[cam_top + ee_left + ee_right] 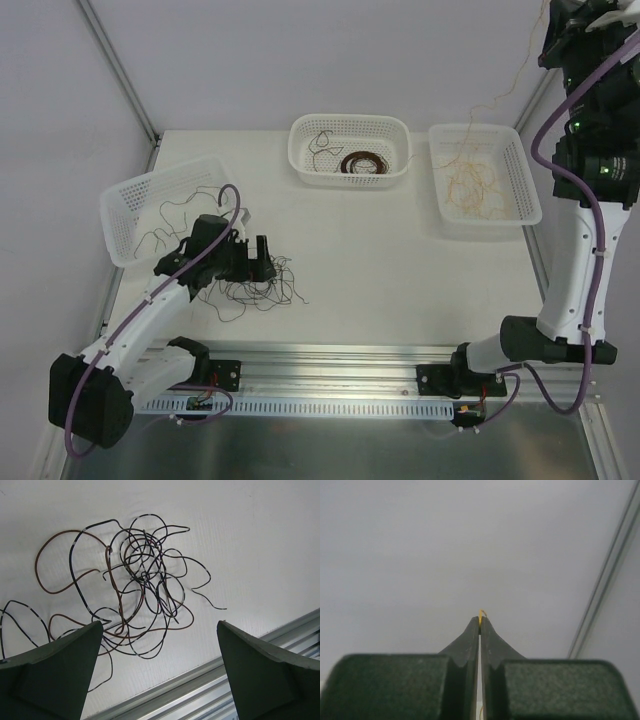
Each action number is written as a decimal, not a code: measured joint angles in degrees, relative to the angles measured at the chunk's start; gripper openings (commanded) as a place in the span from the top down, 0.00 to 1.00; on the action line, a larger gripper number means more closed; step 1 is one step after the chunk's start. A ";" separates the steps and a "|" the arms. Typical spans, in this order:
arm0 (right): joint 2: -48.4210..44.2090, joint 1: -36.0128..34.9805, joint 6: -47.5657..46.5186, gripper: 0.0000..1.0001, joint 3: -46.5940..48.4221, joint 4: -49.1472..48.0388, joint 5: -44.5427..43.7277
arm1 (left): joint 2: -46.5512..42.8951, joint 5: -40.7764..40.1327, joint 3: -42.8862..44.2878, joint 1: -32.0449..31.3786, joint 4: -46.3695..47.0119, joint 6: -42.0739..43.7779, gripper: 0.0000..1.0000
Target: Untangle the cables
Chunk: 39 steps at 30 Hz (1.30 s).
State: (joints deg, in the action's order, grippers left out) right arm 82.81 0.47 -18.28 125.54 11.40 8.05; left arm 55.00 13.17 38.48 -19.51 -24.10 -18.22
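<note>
A loose clump of thin black and brown cables (255, 288) lies on the white table at the front left. My left gripper (262, 262) hovers just over it, open and empty. In the left wrist view the clump (145, 580) lies ahead of the gripper (160, 623), between and beyond the wide-apart fingers (55, 675). My right gripper (553, 15) is raised high at the back right. It is shut on a thin yellow strand (480, 613), whose end pokes out at the fingertips. The strand (520, 72) hangs down toward the right basket.
Three white perforated baskets stand at the back: a tilted left one (125, 205) with black strands, a middle one (400, 150) with a brown coil, a right one (525, 190) with yellow strands. An aluminium rail (330, 355) runs along the near edge, close to the clump (225, 680).
</note>
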 measured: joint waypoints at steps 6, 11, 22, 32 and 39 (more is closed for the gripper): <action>4.83 2.93 -0.63 0.99 -4.11 -5.44 -1.75 | 2.97 0.04 0.00 0.00 0.31 0.44 0.01; 11.04 3.39 0.24 0.99 -5.95 -5.99 -2.25 | 5.05 0.07 0.15 0.00 0.42 0.92 0.01; 15.74 7.78 3.34 0.99 0.15 -6.97 -2.40 | 9.79 0.07 2.67 0.00 1.29 1.07 0.01; 15.43 11.26 4.63 0.98 -11.82 -10.71 -2.38 | 14.95 0.11 3.54 0.00 2.21 1.05 0.01; 16.90 13.68 5.68 0.94 -23.26 -9.35 -2.86 | 17.00 0.83 3.56 0.00 2.38 1.01 0.01</action>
State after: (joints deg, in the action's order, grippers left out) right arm 99.70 14.15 -12.60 102.28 2.04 5.19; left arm 72.01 14.00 42.04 -19.51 -21.71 -17.21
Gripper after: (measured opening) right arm 0.046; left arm 0.992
